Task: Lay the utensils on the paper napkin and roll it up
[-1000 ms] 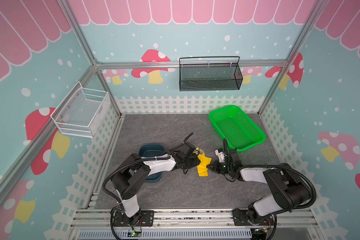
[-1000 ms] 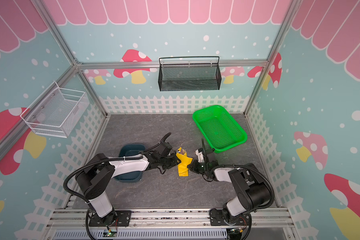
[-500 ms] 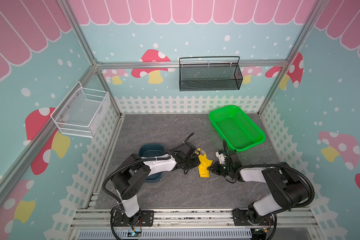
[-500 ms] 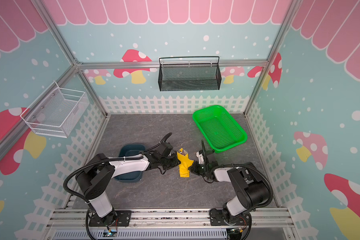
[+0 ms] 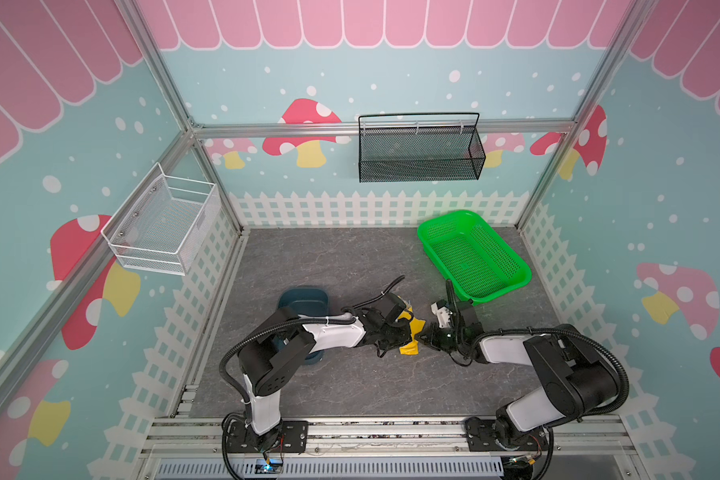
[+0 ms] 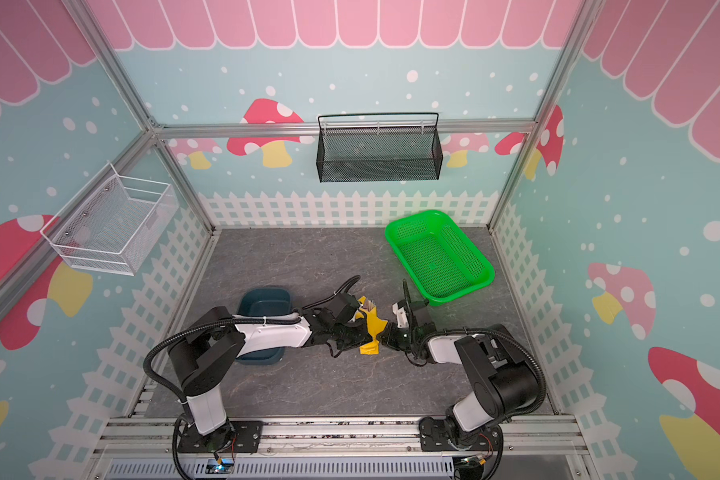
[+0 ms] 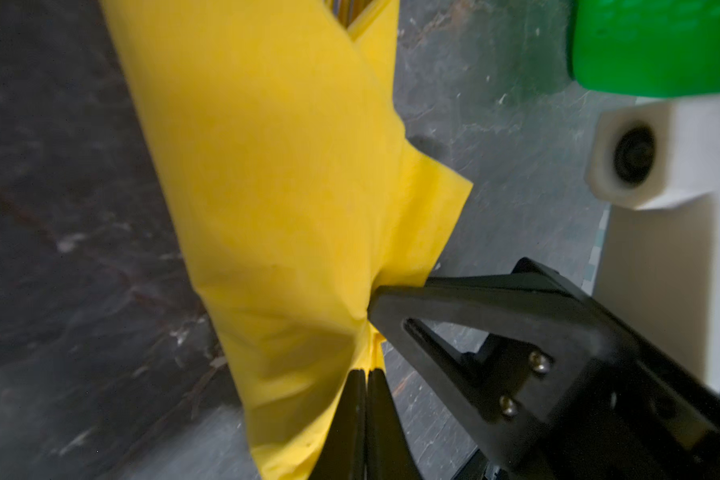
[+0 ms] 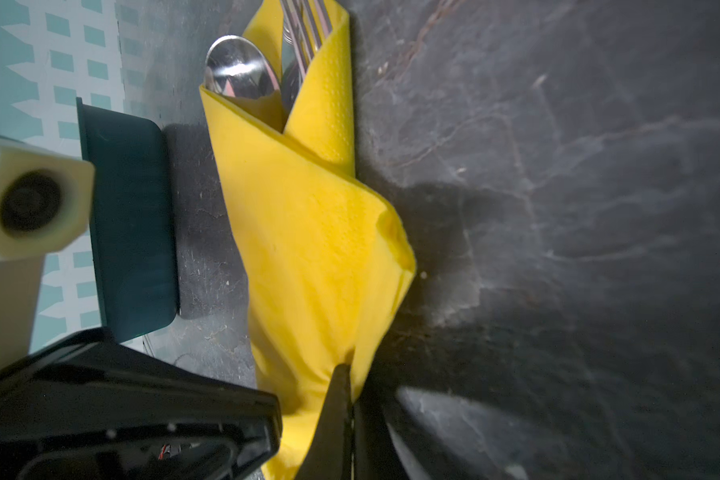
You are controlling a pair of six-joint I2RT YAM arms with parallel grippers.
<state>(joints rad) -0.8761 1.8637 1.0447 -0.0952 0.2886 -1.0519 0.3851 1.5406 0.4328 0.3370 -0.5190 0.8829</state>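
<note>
The yellow paper napkin (image 5: 408,337) (image 6: 373,328) lies folded around the utensils in the middle of the floor. A spoon bowl (image 8: 240,70) and fork tines (image 8: 308,25) stick out of its far end, and the handles are hidden inside. My left gripper (image 7: 366,372) (image 5: 399,332) is shut on a fold of the napkin (image 7: 283,187) at its near end. From the opposite side my right gripper (image 8: 348,370) (image 5: 425,334) is also shut, pinching the napkin (image 8: 316,232) edge. The two grippers almost touch each other.
A dark blue tray (image 5: 304,297) (image 8: 129,216) sits just left of the napkin, under my left arm. The green basket (image 5: 474,257) (image 7: 657,41) stands at the back right. On the back wall hangs a black mesh basket (image 5: 418,149), on the left wall a white wire basket (image 5: 163,224).
My left gripper has closed onto the napkin's fold. The right gripper has stayed shut on the napkin, and only my left arm has moved, to the right and toward the front.
</note>
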